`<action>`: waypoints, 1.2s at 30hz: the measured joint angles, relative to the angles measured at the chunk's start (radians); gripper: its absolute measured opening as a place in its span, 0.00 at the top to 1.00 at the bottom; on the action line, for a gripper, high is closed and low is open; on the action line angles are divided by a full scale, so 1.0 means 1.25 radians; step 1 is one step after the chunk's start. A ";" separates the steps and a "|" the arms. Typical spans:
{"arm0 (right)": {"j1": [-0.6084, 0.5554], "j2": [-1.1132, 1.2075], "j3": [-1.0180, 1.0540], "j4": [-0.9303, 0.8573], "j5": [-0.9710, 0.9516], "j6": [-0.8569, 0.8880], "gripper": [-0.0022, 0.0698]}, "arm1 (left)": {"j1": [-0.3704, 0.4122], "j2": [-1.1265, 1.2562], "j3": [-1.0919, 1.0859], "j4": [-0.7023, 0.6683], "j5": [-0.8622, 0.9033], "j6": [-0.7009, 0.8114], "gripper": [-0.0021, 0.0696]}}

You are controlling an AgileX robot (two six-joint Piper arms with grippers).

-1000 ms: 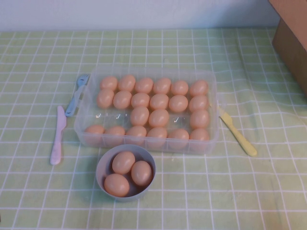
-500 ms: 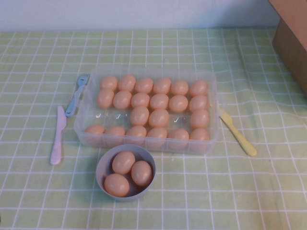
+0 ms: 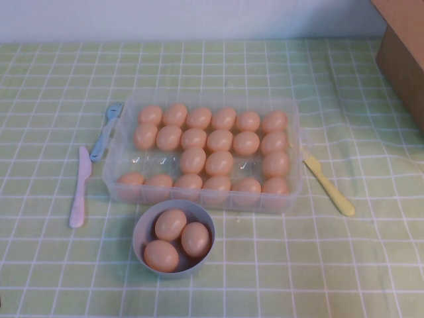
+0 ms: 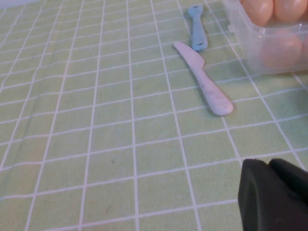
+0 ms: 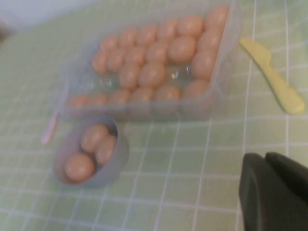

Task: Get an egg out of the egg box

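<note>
The clear plastic egg box (image 3: pixel 202 101) stands mid-table and holds several peach-orange eggs; two eggs lie side by side near its middle, with bare cups to their left and right. Neither arm shows in the high view. My left gripper (image 4: pixel 269 164) is shut and empty, low over the cloth to the left of the box (image 4: pixel 240 33). My right gripper (image 5: pixel 264 156) is shut and empty, over the cloth on the near right of the box (image 5: pixel 144 109).
A grey-blue bowl (image 3: pixel 137 238) with three eggs sits in front of the box. A pink knife (image 3: pixel 79 187) and a blue utensil (image 3: pixel 106 130) lie to its left, a yellow knife (image 3: pixel 328 180) to its right. A cardboard box (image 3: pixel 401 59) stands at the far right.
</note>
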 joint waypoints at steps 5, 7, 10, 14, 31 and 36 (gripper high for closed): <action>0.000 0.218 -0.163 -0.118 0.166 0.000 0.99 | 0.000 0.000 0.000 0.000 0.000 0.000 0.98; 0.000 0.304 -0.224 -0.158 0.219 0.000 0.99 | 0.000 0.000 0.000 0.000 0.000 0.000 0.98; 0.000 0.418 -0.299 -0.199 0.266 0.000 0.99 | 0.000 0.000 0.000 0.000 0.000 0.000 0.98; 0.019 0.528 -0.375 -0.229 0.276 -0.011 0.99 | 0.000 0.000 0.000 0.000 0.000 0.000 0.98; 0.309 0.990 -0.814 -0.346 0.302 -0.143 0.99 | 0.000 0.000 0.000 0.000 0.000 0.000 0.98; 0.309 1.089 -0.938 -0.352 0.341 -0.143 0.96 | 0.000 0.000 0.000 0.000 0.000 0.000 0.98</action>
